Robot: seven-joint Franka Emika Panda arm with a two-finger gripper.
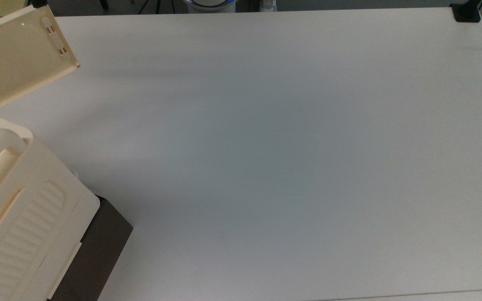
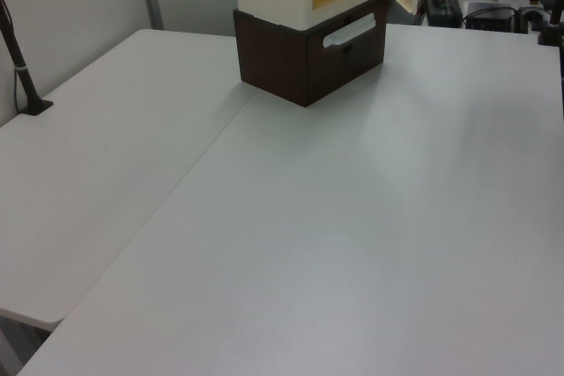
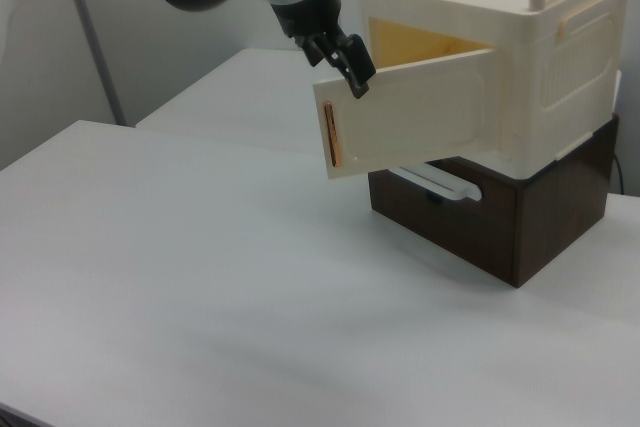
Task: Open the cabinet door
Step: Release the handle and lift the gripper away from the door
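Cabinet [image 3: 520,57]: cream box atop dark brown block [image 3: 520,212], at 2 o'clock in the right view; cabinet door [image 3: 410,122]: swung open toward 9 o'clock, interior exposed; gripper [image 3: 352,69]: black fingers at door's upper free corner, whether clamped or merely touching cannot be told; table [image 1: 287,146]: white.

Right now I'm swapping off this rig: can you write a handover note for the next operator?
Gripper: at the top free corner of the cabinet door; grip unclear.
Cabinet: stands on the dark brown block at the table edge.
Done: door swung well clear, yellow interior exposed.
Left: widen the swing if needed, then retreat the gripper.
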